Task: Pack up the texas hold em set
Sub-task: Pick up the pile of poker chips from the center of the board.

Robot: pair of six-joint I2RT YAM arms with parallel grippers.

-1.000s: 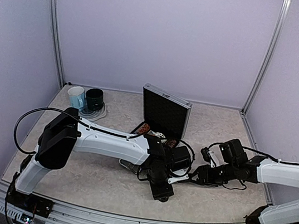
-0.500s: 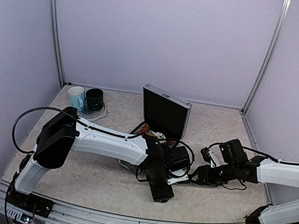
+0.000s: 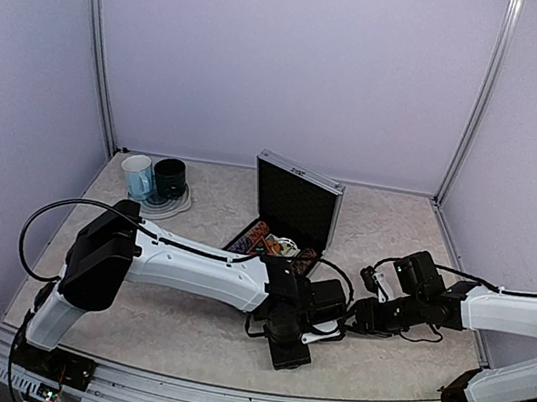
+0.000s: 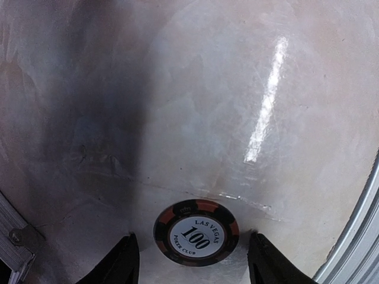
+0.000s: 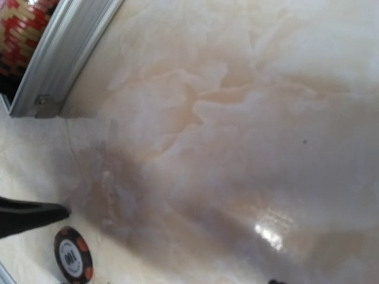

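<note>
Top view: the open case (image 3: 296, 202) sits at centre frame, and both arms reach low just below it. The right gripper is partly open.

Left wrist: the left gripper (image 4: 194, 267) is released and straddles a flat chip (image 4: 196, 232) at bottom centre without touching it.

Right wrist: the chip lies lower left. It is thin, so closing fingers could skid it across the glossy table (image 5: 249, 118).

Worktop (image 3: 169, 323): pale marbled beige, glossy, with streaks of glare.
Case (image 3: 294, 208): centre of the top view, base flat on the worktop, lid upright.
Plate (image 3: 181, 204): upper left of the worktop, far corner.
Chip (image 4: 196, 232): flat, face up, marked 100, bottom centre of the left wrist view.
</note>
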